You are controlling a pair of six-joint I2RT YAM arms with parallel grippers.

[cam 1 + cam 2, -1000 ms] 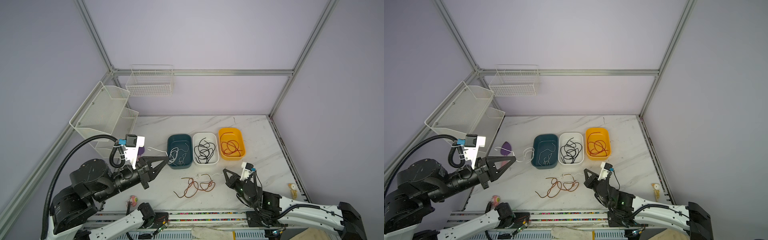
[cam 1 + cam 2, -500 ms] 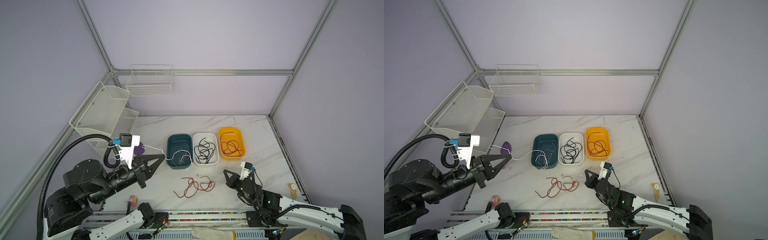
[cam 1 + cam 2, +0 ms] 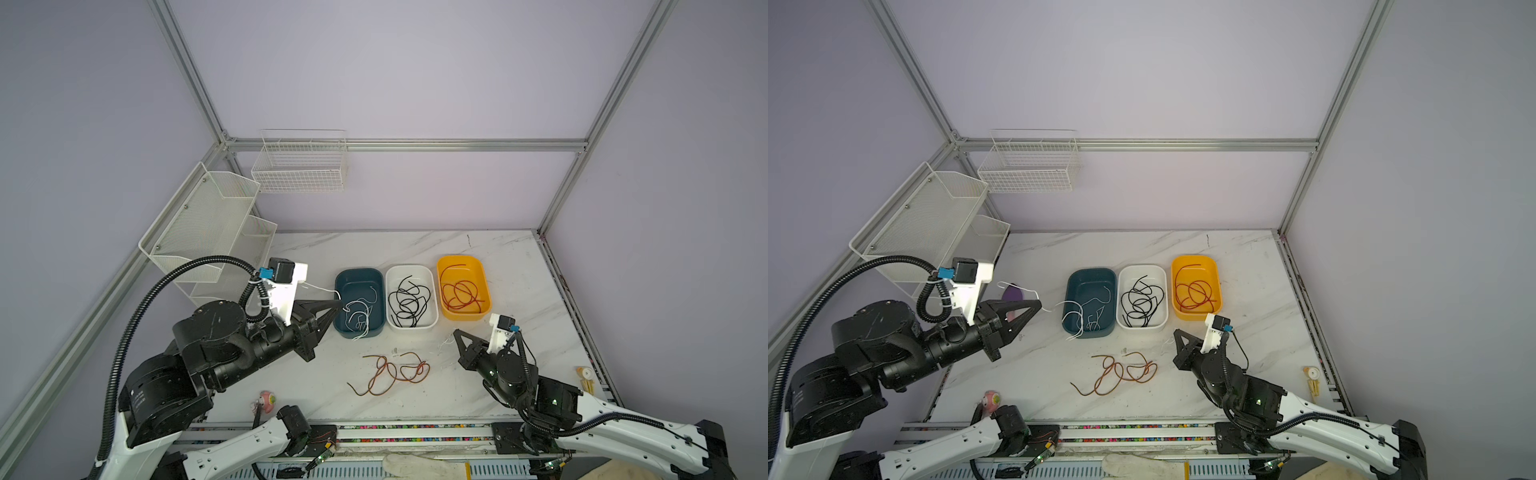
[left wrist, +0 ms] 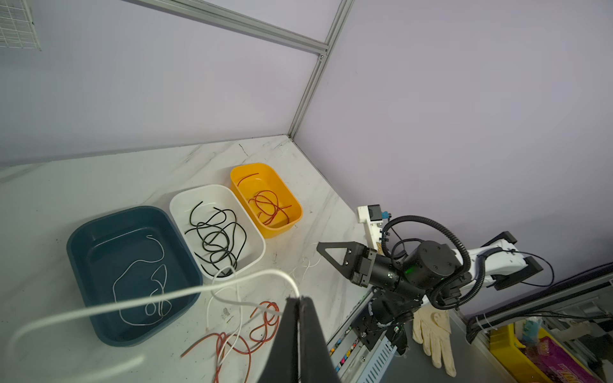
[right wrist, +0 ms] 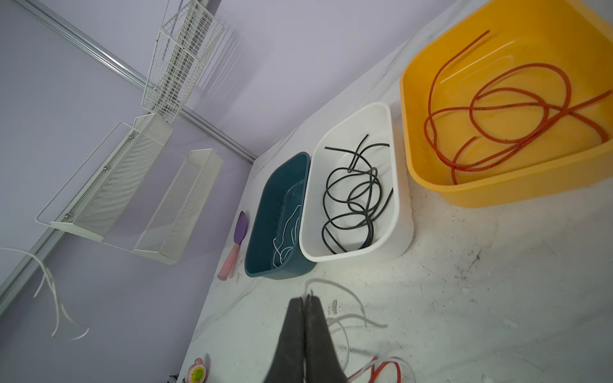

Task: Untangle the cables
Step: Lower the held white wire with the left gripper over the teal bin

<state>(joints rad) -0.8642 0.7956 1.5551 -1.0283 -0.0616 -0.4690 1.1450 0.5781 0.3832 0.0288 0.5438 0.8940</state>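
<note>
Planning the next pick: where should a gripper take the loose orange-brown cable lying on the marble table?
Probably at the front-left tail of the orange-brown cable, from straight above: that stretch lies flat and single, clear of the crossed loops in the middle.

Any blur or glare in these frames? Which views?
Left wrist: white cable near the lens is out of focus. Right wrist: wire basket smeared, glare streaks in orange bin. Both top views: sharp, evenly lit.
</note>
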